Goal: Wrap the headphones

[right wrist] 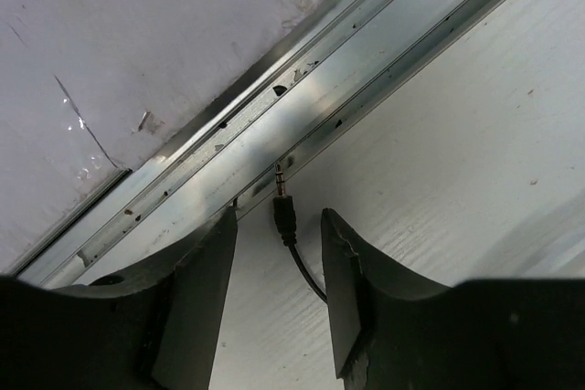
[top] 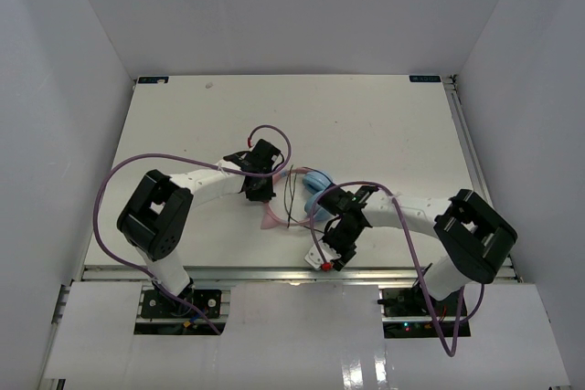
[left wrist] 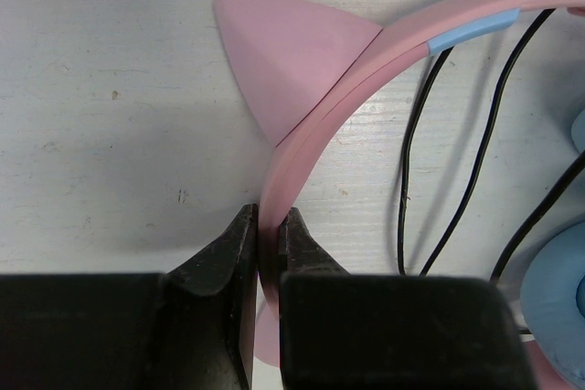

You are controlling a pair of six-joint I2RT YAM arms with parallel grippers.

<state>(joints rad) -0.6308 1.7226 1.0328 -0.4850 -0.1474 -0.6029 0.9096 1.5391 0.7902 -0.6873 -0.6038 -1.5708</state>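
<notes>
The headphones (top: 313,191) lie mid-table between the two arms. Their pink headband (left wrist: 315,139) carries a pink cat ear (left wrist: 288,52), and a light-blue ear cup (left wrist: 559,285) shows at the right edge of the left wrist view. My left gripper (left wrist: 267,221) is shut on the headband, pinching the band between both fingers. Loops of thin black cable (left wrist: 475,166) lie beside the band. My right gripper (right wrist: 279,226) is low near the table's front edge, open, with the cable's jack plug (right wrist: 285,209) lying between its fingers and touching neither one.
A metal rail (right wrist: 320,107) runs along the table's front edge just beyond the plug. Purple arm cables (top: 110,198) loop over both arms. White walls close in the table on the left, back and right.
</notes>
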